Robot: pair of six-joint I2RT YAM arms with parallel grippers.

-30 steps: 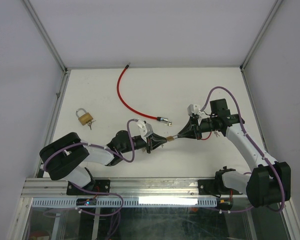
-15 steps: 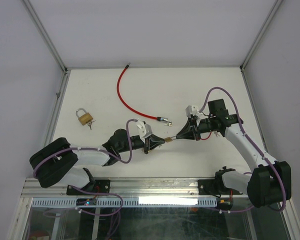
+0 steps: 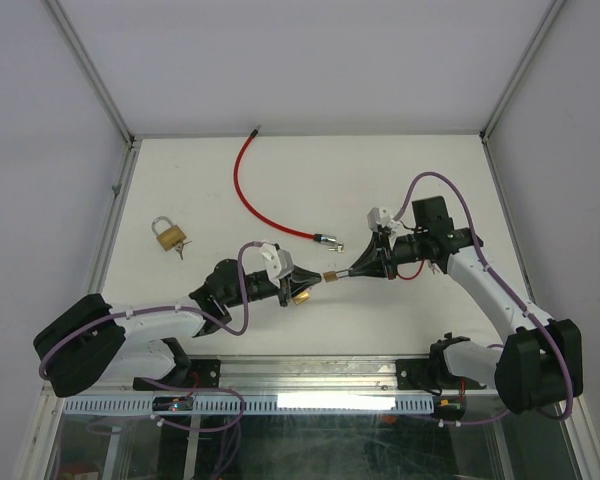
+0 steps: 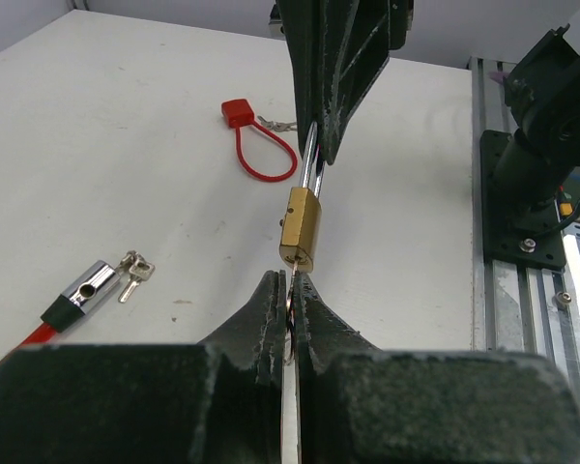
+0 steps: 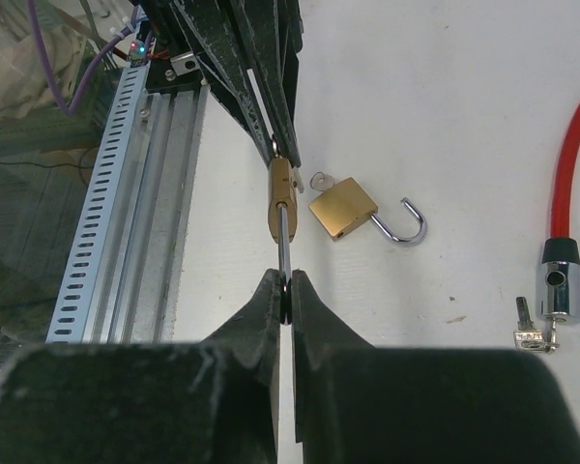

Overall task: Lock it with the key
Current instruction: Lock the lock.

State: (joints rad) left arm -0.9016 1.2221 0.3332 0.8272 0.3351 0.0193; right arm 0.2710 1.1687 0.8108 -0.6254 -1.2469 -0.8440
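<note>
The left claw (image 4: 288, 292) is closed on the key (image 4: 292, 275), which enters the bottom of a small brass padlock (image 4: 300, 230). The padlock hangs in the air between the two claws, above the white surface (image 3: 380, 180). Straight across from it, the right claw (image 5: 285, 287) is clamped shut on the padlock's steel shackle (image 5: 283, 237).

Beyond the left claw, toward the far left, a second padlock (image 5: 344, 209) lies flat on the surface with its shackle swung open. On the far side of both claws a red cable (image 3: 248, 190) curves over the surface, and its chrome end (image 4: 85, 291) lies with loose keys beside it. A small red lock (image 4: 237, 112) sits behind the right claw.

Pale walls and slanting metal posts (image 3: 90, 75) enclose the surface. A slotted aluminium rail (image 5: 116, 203) runs along its near edge.
</note>
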